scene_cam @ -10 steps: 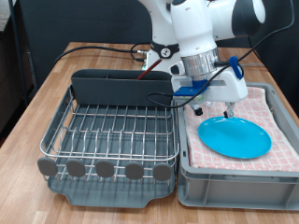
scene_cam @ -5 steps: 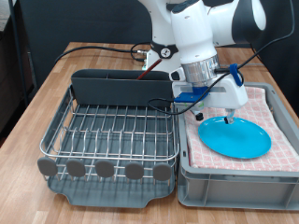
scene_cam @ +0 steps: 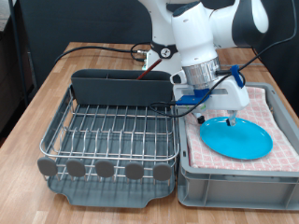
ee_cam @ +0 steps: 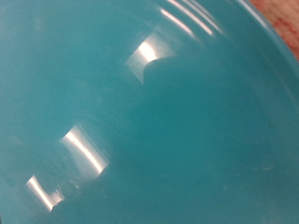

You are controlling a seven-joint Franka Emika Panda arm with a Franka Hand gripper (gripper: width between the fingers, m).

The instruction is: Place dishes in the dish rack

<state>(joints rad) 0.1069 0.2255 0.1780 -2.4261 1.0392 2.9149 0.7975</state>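
Gripper dropped lower, now on blue plate.

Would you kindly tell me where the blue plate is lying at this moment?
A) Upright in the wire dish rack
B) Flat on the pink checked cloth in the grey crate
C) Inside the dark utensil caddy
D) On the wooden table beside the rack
B: the blue plate lies flat on the pink checked cloth inside the grey crate, right under the pincer, while the dish rack holds no dishes.
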